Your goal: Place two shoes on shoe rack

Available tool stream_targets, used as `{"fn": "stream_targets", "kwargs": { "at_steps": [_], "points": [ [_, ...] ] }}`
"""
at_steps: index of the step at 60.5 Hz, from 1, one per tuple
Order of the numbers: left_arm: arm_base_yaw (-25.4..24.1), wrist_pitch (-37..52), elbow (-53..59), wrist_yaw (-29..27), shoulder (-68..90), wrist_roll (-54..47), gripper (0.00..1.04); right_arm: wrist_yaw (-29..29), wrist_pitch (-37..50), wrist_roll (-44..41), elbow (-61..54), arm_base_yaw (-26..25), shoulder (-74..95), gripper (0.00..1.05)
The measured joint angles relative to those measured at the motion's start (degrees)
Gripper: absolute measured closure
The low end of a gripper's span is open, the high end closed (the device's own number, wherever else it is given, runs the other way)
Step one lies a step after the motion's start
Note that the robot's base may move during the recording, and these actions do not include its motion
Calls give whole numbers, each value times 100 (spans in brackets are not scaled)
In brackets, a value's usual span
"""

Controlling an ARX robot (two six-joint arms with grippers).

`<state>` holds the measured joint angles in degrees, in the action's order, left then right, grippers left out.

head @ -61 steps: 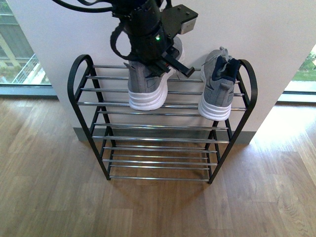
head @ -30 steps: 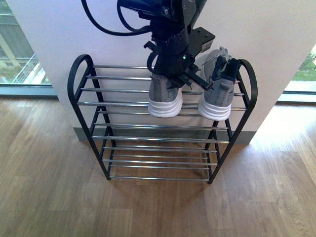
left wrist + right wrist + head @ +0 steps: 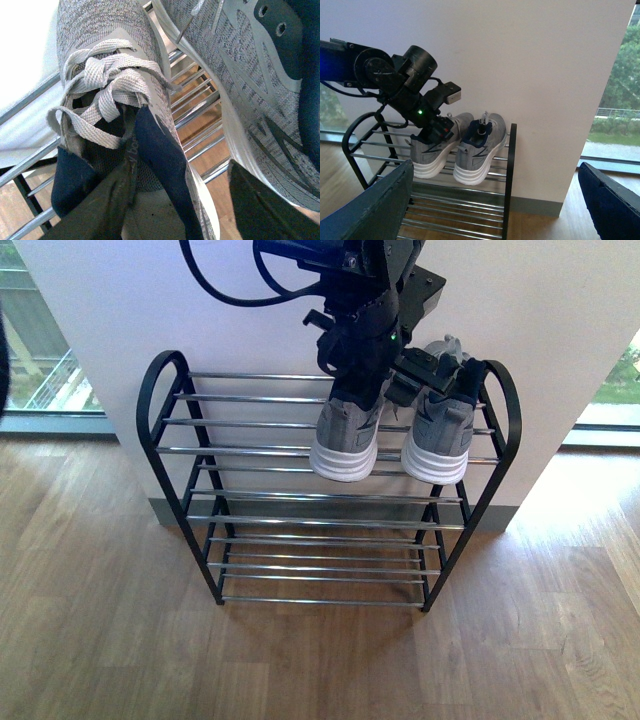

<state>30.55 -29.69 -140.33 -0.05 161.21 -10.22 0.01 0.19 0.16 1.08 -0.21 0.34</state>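
One grey sneaker sits at the right end of the shoe rack, top tier. Your left gripper is releasing the second sneaker just beside it; judging by this, only finishing the release remains. Your right gripper hangs open, empty.

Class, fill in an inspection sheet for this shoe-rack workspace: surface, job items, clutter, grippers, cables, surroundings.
Surface: wooden floor; shoe rack stands against a white wall.
Job's things: two grey sneakers at the top tier, second sneaker beside free sneaker, narrow gap between; slides not seen.
Clutter: nothing seen.
Grippers: left gripper opening on second sneaker's collar; right gripper open, away from the rack.
Cables: black cables loop above the left arm.
Surroundings: windows either side.
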Motion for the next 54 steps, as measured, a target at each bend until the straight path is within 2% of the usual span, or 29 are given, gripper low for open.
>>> {"fn": "stream_targets", "kwargs": {
  "at_steps": [11,14,26,34,43,54],
  "points": [
    [-9,1126,1644,-317,-1062,461,13,0,0,0,0,0,0,9],
    [-20,1438,2090,-459,-1405,490,8,0,0,0,2,0,0,9],
    [-146,2763,4212,-1012,-3185,584,9,0,0,0,2,0,0,9],
    [-302,3869,6279,-1215,-4977,555,9,2,0,0,0,0,0,9],
    [-389,4057,7834,-1486,-6557,758,9,2,0,0,0,0,0,9],
    [-514,4111,9029,-1884,-7879,1099,9,0,0,0,0,0,0,9]
  ]
}}
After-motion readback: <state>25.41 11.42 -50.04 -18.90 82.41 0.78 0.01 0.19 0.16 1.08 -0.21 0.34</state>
